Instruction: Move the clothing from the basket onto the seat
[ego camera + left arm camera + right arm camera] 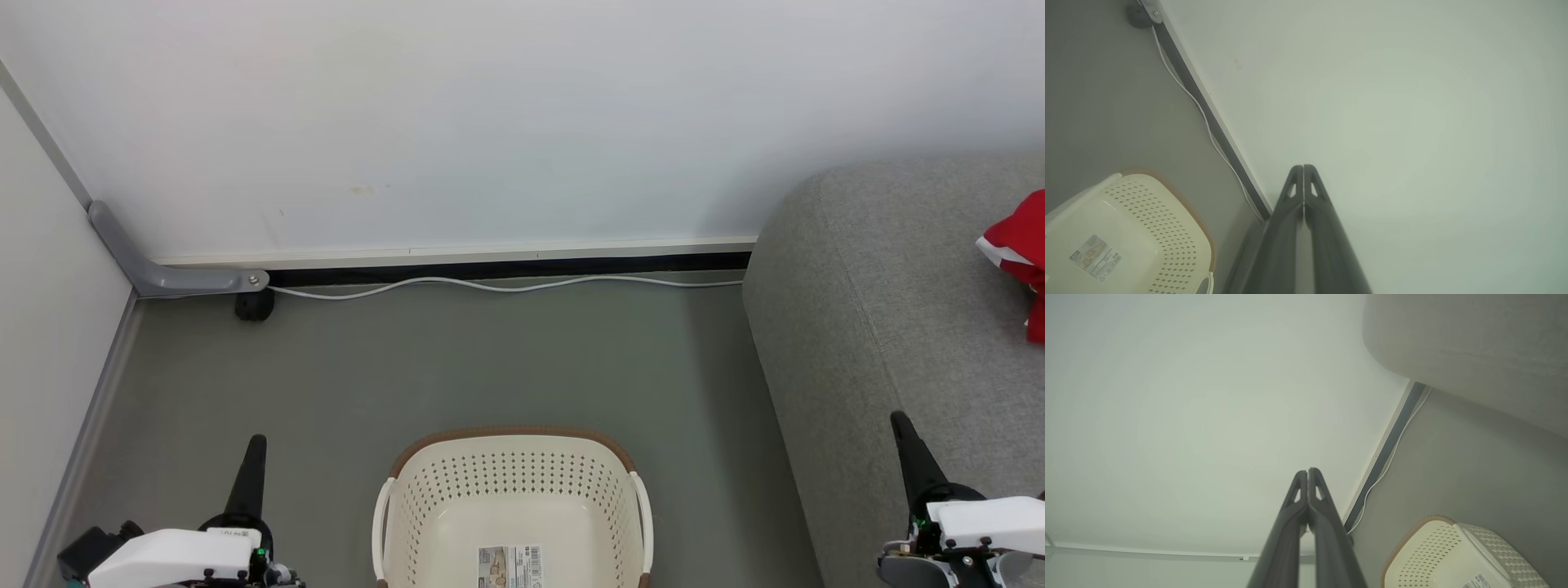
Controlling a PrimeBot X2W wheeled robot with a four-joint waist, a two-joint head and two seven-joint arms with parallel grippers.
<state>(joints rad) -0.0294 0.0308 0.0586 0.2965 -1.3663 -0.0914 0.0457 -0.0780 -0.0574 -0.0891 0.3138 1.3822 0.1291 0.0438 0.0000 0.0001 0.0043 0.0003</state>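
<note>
Oval cream perforated plastic laundry basket (513, 478) with a brown woven-look rim and white side handles sits on the grey-green floor (490, 359), low centre in the head view. Its bare cream bottom is in plain sight, a printed paper label (510, 566) stuck on it.

Large grey textured-fabric sofa (882, 310) with rounded edges stands to the right of the basket, apart from it, a strip of floor between them. Bright red clothing with white trim (1020, 245) lies on top of the sofa at the far right edge of the head view, partly cut off by the frame. Lettering cannot be made out.

Left gripper (256, 445) is low left of the basket, dark fingers pointing up the head view. The left wrist view shows its two fingers pressed together along their length, nothing between them. Jaws closed, empty.

Right gripper (900, 420) is low right, in front of the sofa's near side. The right wrist view shows its tips meeting, nothing held. Jaws closed, empty.

Both grippers are well apart from the basket and from the clothing.

Pale wall (490, 122) runs behind. A thin white cable (506, 286) trails along the dark skirting at its foot. A grey metal bracket (163, 278) with a small black wheel (255, 304) sits in the left corner.
</note>
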